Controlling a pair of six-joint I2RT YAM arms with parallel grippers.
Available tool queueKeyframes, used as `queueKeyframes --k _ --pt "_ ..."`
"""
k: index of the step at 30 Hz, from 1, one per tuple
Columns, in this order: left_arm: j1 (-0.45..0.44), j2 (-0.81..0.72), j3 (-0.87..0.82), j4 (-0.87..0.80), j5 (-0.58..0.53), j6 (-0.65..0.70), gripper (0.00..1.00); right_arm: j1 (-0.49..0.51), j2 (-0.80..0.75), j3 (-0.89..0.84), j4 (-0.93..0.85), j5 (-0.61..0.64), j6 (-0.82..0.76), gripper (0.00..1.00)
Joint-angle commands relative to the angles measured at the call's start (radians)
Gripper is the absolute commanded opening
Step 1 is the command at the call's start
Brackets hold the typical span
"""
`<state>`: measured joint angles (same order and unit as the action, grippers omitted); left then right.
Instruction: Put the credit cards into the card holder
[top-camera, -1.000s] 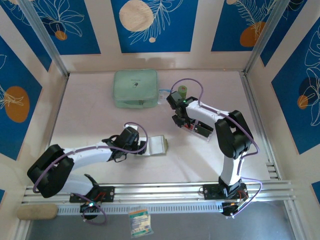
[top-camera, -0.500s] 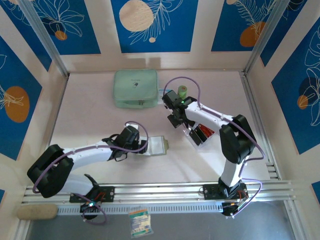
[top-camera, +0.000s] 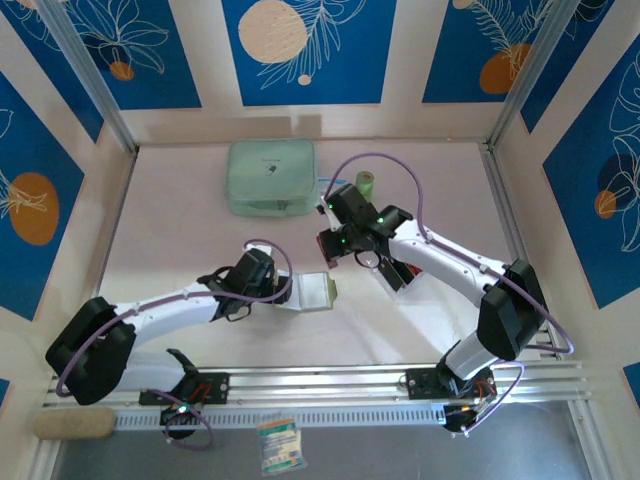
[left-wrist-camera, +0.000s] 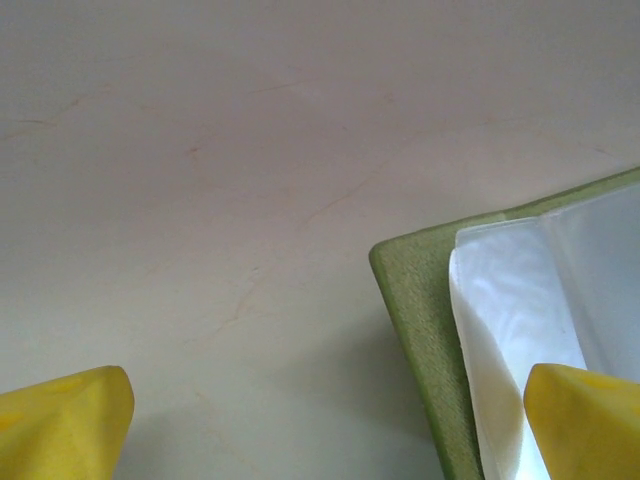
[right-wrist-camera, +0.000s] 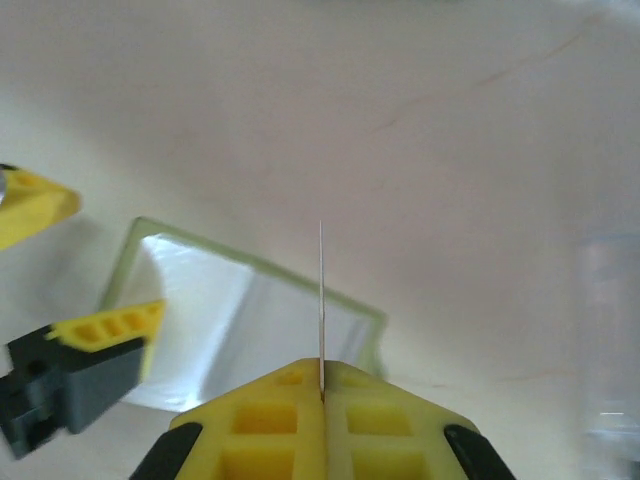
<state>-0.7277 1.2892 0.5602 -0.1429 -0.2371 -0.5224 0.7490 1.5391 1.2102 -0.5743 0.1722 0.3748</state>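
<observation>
No writing can be read: the mint pouch (top-camera: 271, 177) at the far side carries a small dark mark, and the packet (top-camera: 280, 445) on the near rail has print too small to make out.

There is one wallet (top-camera: 316, 291), lying open on the counter (top-camera: 180, 230) near the middle, with its olive edge and pale glossy sleeves facing up. One card (right-wrist-camera: 321, 300) is in hand. The right wrist camera sees it edge-on as a thin pale line, so its colour cannot be told. One clear rack (top-camera: 395, 276) sits right of the wallet, mostly under the right arm, and its cards cannot be counted. One small green cylinder (top-camera: 366, 183) stands beside the pouch's right end.

The right tool (right-wrist-camera: 322, 395) is clamped on the card's upper end, with the card pointing down and out past its closed fingertips. In the wrist view the wallet's far edge lies just past the card.

The left tool (left-wrist-camera: 325, 425) is spread wide with nothing in its grip. One yellow fingertip (left-wrist-camera: 585, 420) is over the wallet's sleeve at its left end, and the other is over bare counter.

One second ago the right tool was at the rack. It has since swung left and nearer, to just beyond the wallet. The left tool and the wallet have hardly moved.
</observation>
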Motion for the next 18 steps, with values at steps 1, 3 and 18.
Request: queueKeyframes --k 1,3,18 --pt "0.014 -0.014 -0.023 -0.024 -0.027 -0.022 1.0 0.019 -0.007 -0.092 0.163 -0.177 0.188 0.0" --pt "0.019 -0.013 -0.026 -0.023 -0.028 -0.025 1.0 0.028 -0.002 -0.133 0.226 -0.189 0.233 0.0" --pt "0.027 -0.029 -0.049 -0.014 -0.043 -0.042 1.0 0.053 0.12 -0.208 0.426 -0.267 0.41 0.0"
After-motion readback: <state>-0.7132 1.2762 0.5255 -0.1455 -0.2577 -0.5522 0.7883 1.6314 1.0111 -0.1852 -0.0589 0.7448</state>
